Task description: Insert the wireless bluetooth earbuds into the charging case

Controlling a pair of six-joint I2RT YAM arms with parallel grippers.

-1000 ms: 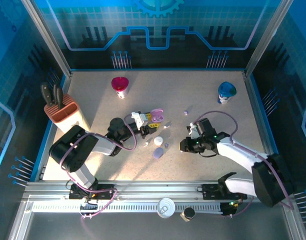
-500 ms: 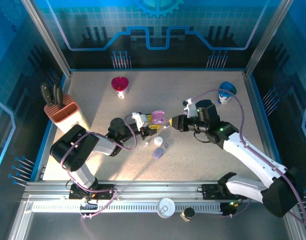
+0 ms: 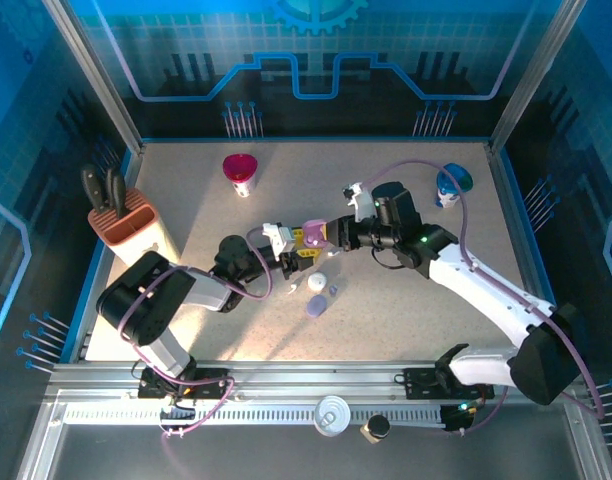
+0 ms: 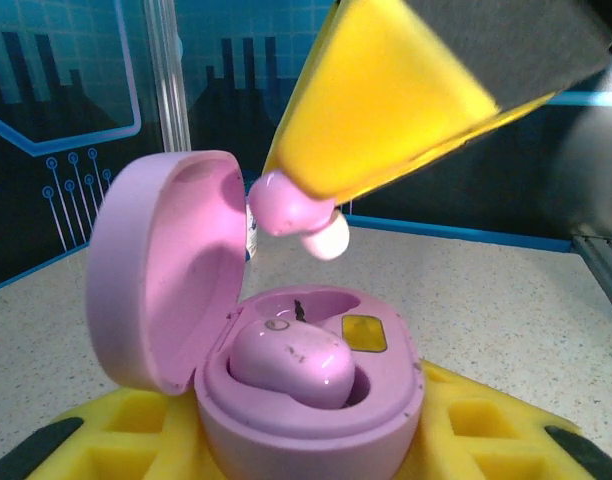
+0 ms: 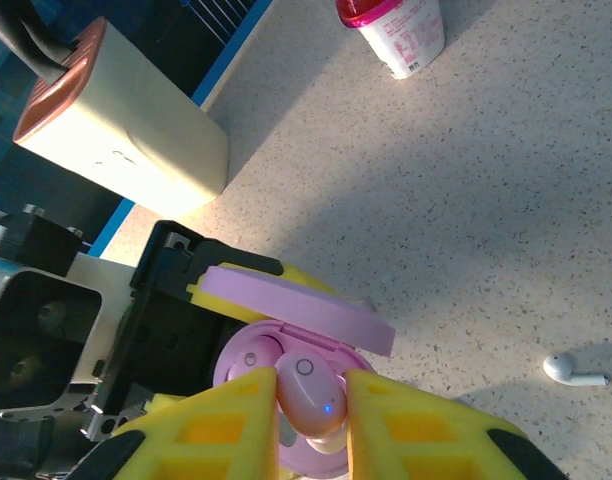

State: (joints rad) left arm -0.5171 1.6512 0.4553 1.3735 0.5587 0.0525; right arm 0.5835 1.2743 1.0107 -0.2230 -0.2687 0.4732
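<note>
Your left pincer point(image 3: 302, 246) is clamped on the base of the open pink charging case point(image 4: 316, 425), holding it upright well above the bench point(image 3: 406, 310) near the middle. Its yellow pads sit on either side of the case's lower half. The lid point(image 4: 156, 275) stands tilted back on the left of the left wrist view.

Your right pincer point(image 3: 337, 237) reaches in from the right, and its two yellow fingers point(image 5: 411, 425) are closed on a pink earbud point(image 4: 291, 208). That earbud hangs directly above the case, apart from the body below it and right beside the lid's upper edge; you cannot tell whether it touches the lid. In the right wrist view it sits over the near well of the case.

A second pink earbud point(image 4: 291, 362) is already seated in the case's left well, next to the small yellow-green patch point(image 4: 364, 333) inside the body.

A white earbud point(image 5: 574, 372) lies loose on the bench to the right of the case, well clear of both pincers.
</note>
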